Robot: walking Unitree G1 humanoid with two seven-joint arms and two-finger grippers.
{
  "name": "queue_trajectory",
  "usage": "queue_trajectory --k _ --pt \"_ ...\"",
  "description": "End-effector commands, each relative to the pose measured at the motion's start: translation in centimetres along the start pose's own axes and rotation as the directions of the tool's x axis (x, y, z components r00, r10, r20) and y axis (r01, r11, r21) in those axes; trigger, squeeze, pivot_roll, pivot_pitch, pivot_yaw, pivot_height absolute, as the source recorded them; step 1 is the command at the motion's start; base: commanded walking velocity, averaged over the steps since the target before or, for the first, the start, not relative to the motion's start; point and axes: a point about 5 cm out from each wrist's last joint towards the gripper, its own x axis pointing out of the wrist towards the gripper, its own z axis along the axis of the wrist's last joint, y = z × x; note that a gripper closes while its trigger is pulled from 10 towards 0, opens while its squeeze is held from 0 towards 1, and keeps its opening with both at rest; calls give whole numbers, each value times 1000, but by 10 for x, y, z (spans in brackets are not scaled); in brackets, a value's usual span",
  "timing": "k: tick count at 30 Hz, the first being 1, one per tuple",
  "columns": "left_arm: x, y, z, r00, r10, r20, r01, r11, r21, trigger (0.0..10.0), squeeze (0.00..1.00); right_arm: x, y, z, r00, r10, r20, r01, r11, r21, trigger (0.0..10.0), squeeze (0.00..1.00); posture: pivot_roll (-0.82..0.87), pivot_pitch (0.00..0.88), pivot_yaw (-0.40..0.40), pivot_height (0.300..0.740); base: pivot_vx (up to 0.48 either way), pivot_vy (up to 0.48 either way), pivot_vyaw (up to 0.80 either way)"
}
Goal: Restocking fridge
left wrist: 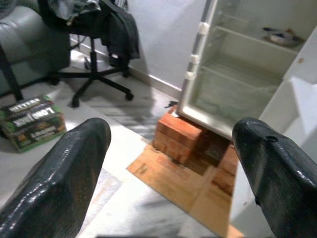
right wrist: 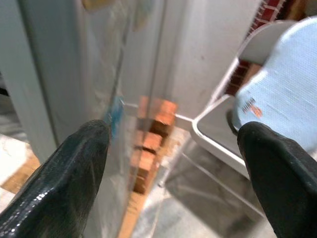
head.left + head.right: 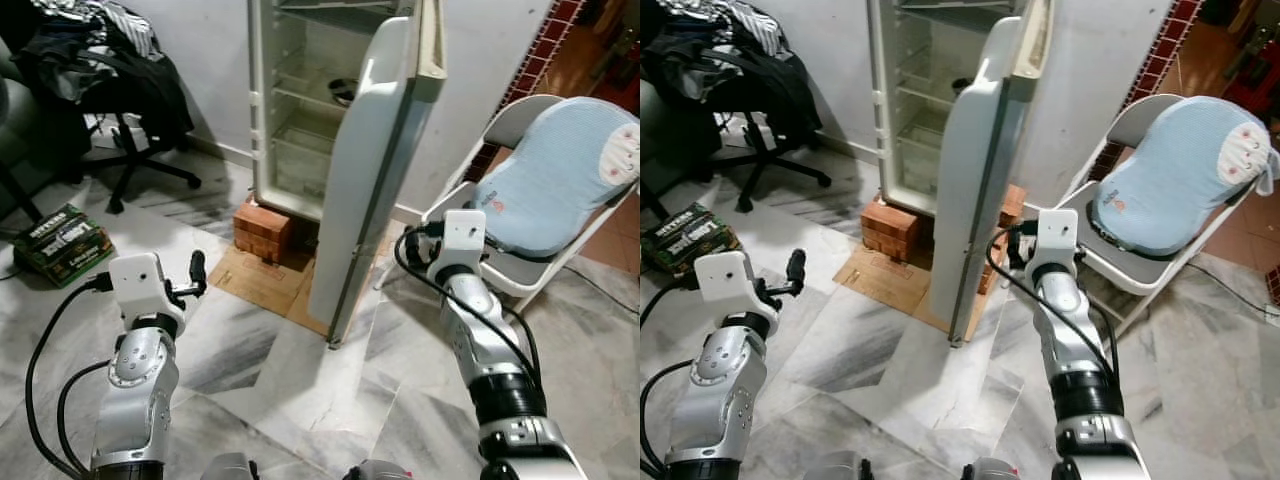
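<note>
The fridge (image 3: 300, 110) stands at twelve o'clock on bricks (image 3: 262, 230), its door (image 3: 375, 170) swung wide toward the robot and a bowl (image 3: 343, 91) on a shelf. The left gripper (image 1: 168, 163) hovers at eight o'clock, fingers spread and holding nothing. The right gripper (image 2: 173, 163), at three o'clock between door and chair (image 3: 545, 190), is likewise spread.

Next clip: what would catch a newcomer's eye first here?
The fridge straight ahead, its door swung wide open toward the robot and its shelves nearly bare, stands raised on bricks over a cardboard sheet. To its right is a folding chair with a blue cushion. Both grippers, left and right, hang empty with jaws open.
</note>
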Motion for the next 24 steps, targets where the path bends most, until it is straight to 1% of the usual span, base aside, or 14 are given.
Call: queue_trajectory --k 1,5,11,14,19,24 --pt "0 -4 3 1000 -22 13 22 1000 9 10000 0 1 -6 -2 1000 -28 -6 28 1000 -5 10000 0 45 1 -55 740 0 0 0" --pt "0 -4 4 1000 -22 20 22 1000 8 10000 0 2 -5 -1 1000 -26 -2 26 1000 0 10000 0 45 1 -55 740 0 0 0" --pt "-2 -6 5 998 -53 43 53 999 2 10000 0 2 -4 -2 999 -41 0 41 999 0 10000 0 44 4 -56 740 0 0 0" --pt "-3 -7 6 997 -60 52 61 998 -5 10000 0 2 -7 0 998 -62 22 62 998 6 10000 0 41 5 -56 740 0 0 0" --pt "-4 -5 7 997 -58 52 58 998 -3 10000 0 0 -16 5 992 -104 71 102 995 21 10000 0 42 8 -55 740 263 0 0" --pt "-8 -2 6 997 -54 50 54 999 0 10000 0 -5 -22 1 992 -103 73 101 994 31 10000 0 43 10 -55 740 266 0 0"
